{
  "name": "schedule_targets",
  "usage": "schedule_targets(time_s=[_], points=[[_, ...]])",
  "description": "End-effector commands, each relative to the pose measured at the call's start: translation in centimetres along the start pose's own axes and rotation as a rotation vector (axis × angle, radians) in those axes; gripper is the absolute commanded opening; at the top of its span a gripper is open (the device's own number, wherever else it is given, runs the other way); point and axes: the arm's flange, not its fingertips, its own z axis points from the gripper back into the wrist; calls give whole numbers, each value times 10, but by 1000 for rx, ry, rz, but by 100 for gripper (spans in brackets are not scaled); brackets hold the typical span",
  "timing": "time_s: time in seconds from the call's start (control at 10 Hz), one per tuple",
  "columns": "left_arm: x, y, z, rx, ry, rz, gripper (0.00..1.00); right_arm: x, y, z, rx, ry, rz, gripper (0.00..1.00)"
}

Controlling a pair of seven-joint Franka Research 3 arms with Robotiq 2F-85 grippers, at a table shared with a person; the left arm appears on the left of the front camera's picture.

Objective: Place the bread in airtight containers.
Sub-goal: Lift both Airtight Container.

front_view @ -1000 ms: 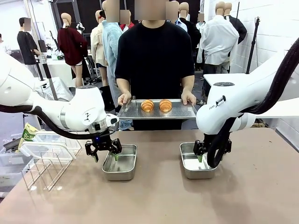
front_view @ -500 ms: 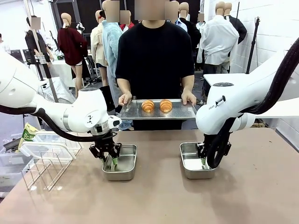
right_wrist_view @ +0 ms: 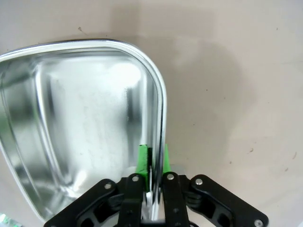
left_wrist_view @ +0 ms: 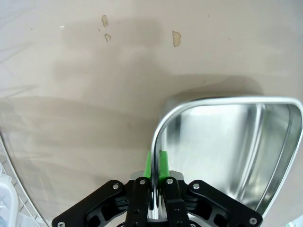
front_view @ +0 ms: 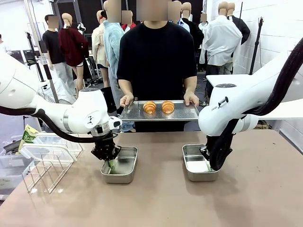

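Two small steel tubs sit on the smooth brown tabletop (front_view: pixel 161 203). Each one is a shiny box shape with rounded corners, a rolled rim and a bare, mirror-like inside.

The left jaws are shut tight on the side wall of the left tub (front_view: pixel 124 166) (left_wrist_view: pixel 227 142). Their green pads (left_wrist_view: pixel 164 163) press the thin metal rim from both sides, one inside the tub and one outside. The right jaws pinch the right tub (front_view: pixel 195 166) (right_wrist_view: pixel 85 123) the same way, with the green pads (right_wrist_view: pixel 141 158) squeezing its wall.

The bread is not in the tubs yet. Two croissants (front_view: pixel 149 107) (front_view: pixel 167 107), golden-brown, curved and ridged, lie side by side on a flat steel tray (front_view: pixel 184 114) with a dotted surface. A person in a black top holds the tray up at the far side of the tabletop, with one hand (front_view: pixel 126 100) at one end and the other hand (front_view: pixel 191 99) at the other end.

On the robot's left stands a thin wire rack (front_view: pixel 45 172). Cloudy plastic lids (front_view: pixel 47 150) lie just behind it.
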Motion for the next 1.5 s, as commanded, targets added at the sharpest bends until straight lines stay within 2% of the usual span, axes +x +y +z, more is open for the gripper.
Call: schedule_targets(time_s=[0.0, 0.6, 0.8, 1.0, 1.4], points=[[3, 2, 0, 27, 4, 19, 0, 7, 2, -1, -23, 12, 7, 0], [-1, 6, 7, 18, -10, 35, 0, 1, -4, 6, 11, -1, -3, 0], [-12, 11, 32, -7, -21, 68, 0, -13, -21, 39, 80, 27, -16, 0], [-25, 8, 77, -23, -21, 86, 0, -34, -45, 87, 164, 13, -39, 0], [-49, -7, 167, -41, -51, 49, 0, -74, -74, 174, 208, -114, -48, 0]])
